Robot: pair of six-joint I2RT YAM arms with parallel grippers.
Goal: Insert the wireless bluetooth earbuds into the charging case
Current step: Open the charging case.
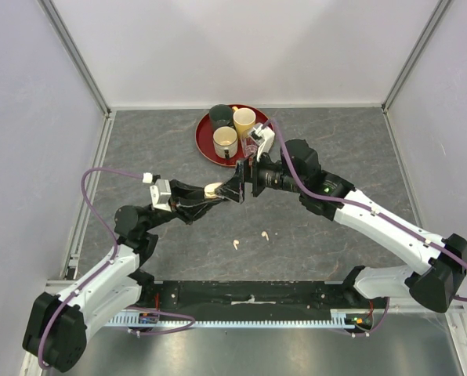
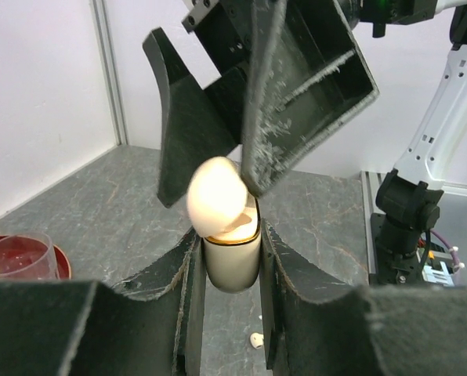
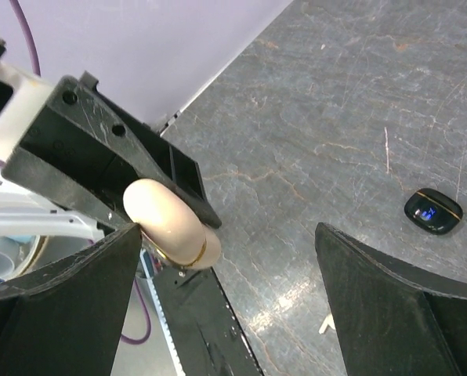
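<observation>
Left gripper: pressed together on one cream case, which is pinched by its lower body between the two fingers.
Cream case: held off the table, with the lid seen tipped up from the gold-rimmed body in the left wrist view.
Right gripper: spread wide and empty. Its fingers are set to either side of the case top, just beyond the left gripper's tips. Contact with the lid cannot be told.
Earbuds: two cream ones are counted, and, lying loose on the table below the two grippers, toward the arm bases.
Black case: one, lying on the table below the right gripper, well apart from its fingers.
Tray: one, red, beyond the right gripper.
Cups: four are counted on the tray from above, and.
</observation>
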